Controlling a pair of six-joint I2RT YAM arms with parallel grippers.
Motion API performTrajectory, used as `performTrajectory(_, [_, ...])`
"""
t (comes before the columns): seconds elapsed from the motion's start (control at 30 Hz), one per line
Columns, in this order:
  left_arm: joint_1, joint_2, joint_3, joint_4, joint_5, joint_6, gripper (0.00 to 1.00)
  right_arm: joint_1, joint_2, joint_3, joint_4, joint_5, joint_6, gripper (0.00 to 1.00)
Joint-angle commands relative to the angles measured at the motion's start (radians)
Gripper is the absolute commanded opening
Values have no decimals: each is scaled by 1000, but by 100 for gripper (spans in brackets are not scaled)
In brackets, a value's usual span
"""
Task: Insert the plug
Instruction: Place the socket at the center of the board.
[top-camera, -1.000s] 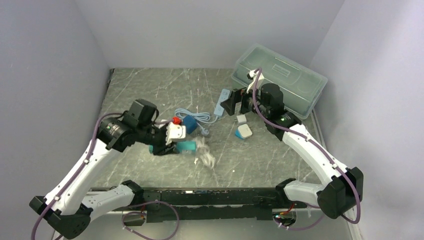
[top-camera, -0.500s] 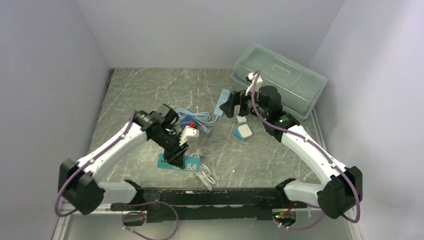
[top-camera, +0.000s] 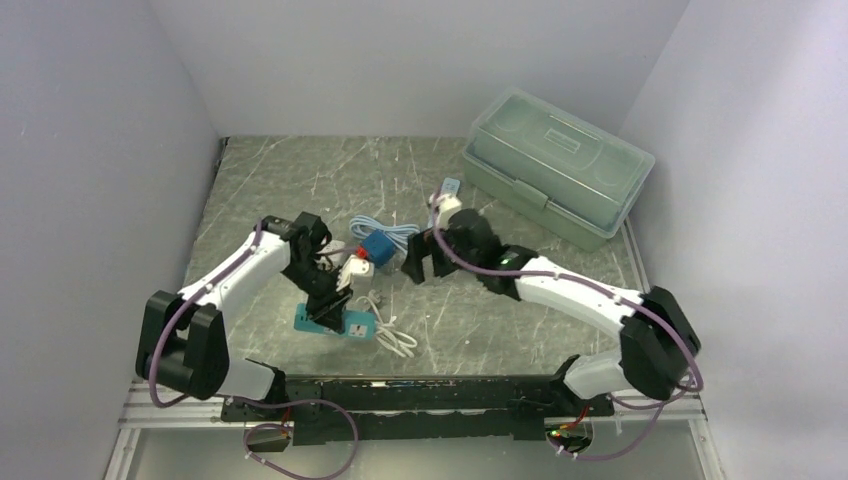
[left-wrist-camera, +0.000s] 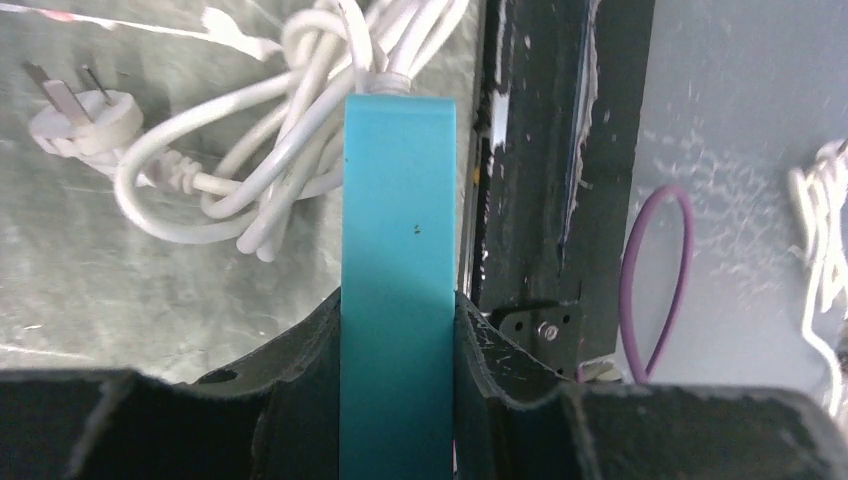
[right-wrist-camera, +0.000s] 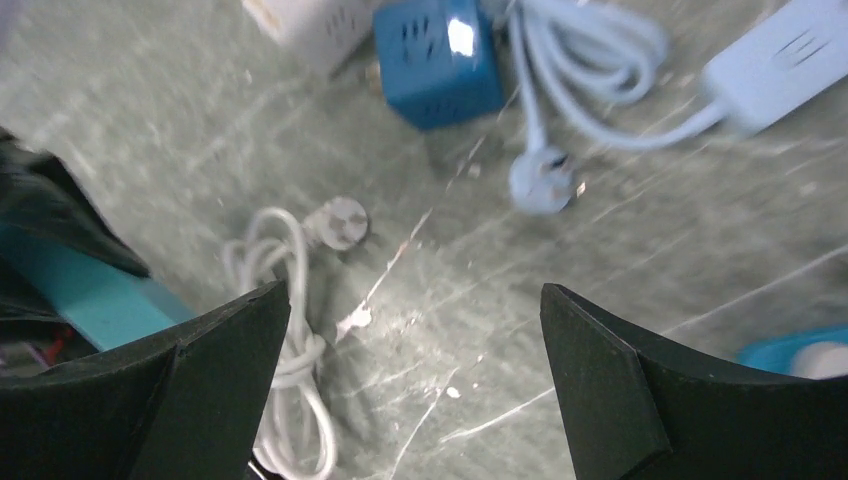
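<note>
left pincer (left-wrist-camera: 398, 310) part closed, clamped on the broad faces of teal power strip (left-wrist-camera: 398, 200); strip at near left of surface (top-camera: 270, 190), resting or lifted cannot tell. white cord (left-wrist-camera: 290, 150) coiled off strip's far end. white plug (left-wrist-camera: 85, 112) loose on surface just beside coil, pins bare, in no socket. blue cube socket (right-wrist-camera: 440, 60) farther back, faces free as far as seen. right pincer (right-wrist-camera: 410, 300) spread to full width, holding nothing, hovering over surface between white plug and pale blue plug (right-wrist-camera: 540, 180), also loose. which plug is meant: cannot tell. judged early: strip secured, no plug gripped, none seated. left to do: pick plug, line up pins, push home.
</note>
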Motion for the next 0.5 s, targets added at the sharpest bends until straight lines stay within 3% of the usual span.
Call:
performTrajectory(0.0, [25, -96, -113, 3, -94, 184, 0, 140, 84, -24, 60, 147, 65, 100])
performTrajectory(0.17, [35, -183, -58, 15, 4, 147, 0, 225, 105, -57, 84, 218, 76, 100])
performTrajectory(0.33, [35, -165, 114, -55, 111, 57, 0, 231, 32, -152, 171, 139, 68, 99])
performTrajectory(0.47, [35, -236, 97, -89, 113, 121, 0, 243, 79, -172, 202, 100, 90, 97])
